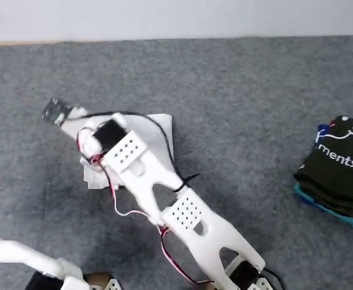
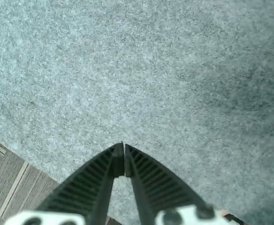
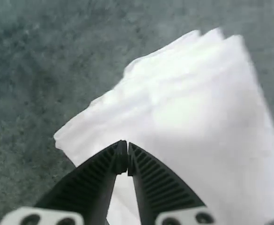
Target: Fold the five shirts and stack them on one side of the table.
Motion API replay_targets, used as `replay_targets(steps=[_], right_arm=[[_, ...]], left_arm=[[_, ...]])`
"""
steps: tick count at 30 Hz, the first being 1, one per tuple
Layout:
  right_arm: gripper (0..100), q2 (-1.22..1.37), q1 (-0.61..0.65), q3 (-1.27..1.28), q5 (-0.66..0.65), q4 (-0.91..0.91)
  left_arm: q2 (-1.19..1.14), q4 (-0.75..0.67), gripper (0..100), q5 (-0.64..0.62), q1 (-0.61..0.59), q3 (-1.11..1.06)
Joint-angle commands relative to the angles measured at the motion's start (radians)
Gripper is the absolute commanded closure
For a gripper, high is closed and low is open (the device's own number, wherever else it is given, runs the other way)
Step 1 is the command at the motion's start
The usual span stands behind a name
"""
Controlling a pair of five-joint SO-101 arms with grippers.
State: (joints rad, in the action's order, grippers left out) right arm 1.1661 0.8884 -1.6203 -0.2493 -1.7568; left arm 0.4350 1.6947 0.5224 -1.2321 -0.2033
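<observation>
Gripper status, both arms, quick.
Left gripper: closed, empty, above the grey carpet.
Right gripper: closed, tips together over the folded white shirt; no fabric visibly pinched.

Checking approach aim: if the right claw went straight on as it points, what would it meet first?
Probably the folded white shirt, lying just past the shut tips of the right claw; depth is unclear.

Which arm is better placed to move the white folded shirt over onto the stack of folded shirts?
The right. The right gripper hangs directly over the white shirt, shut. The left gripper sits over bare grey mat by the table edge, with no shirt beneath it.
</observation>
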Motion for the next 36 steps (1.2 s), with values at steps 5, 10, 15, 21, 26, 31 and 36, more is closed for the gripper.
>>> replay_targets(steps=[5, 10, 15, 21, 26, 31, 36], right_arm=[[95.1, -0.209, -0.131, 0.123, 0.160, -0.041], [81.1, -0.306, -0.239, 0.272, 0.453, -0.041], [70.8, -0.337, -0.275, 0.411, 0.623, -0.035], [65.2, -0.308, -0.272, 0.502, 0.655, 0.062], [65.2, -0.236, -0.272, 0.502, 0.654, 0.150], [65.3, -0.142, -0.271, 0.502, 0.654, 0.209], [65.7, -0.070, -0.269, 0.502, 0.655, 0.182]], left_arm=[[0.028, -0.015, 99, 0.006, 0.000, 0.004], [0.028, -0.018, 99, 0.006, 0.000, 0.004], [0.028, -0.020, 99, 0.005, 0.002, 0.004], [0.028, -0.015, 99, 0.003, 0.040, 0.002], [0.026, -0.017, 99, 0.003, 0.048, 0.002], [0.028, -0.021, 99, 0.003, 0.049, -0.027], [0.029, -0.055, 99, 0.003, 0.043, -0.079]])
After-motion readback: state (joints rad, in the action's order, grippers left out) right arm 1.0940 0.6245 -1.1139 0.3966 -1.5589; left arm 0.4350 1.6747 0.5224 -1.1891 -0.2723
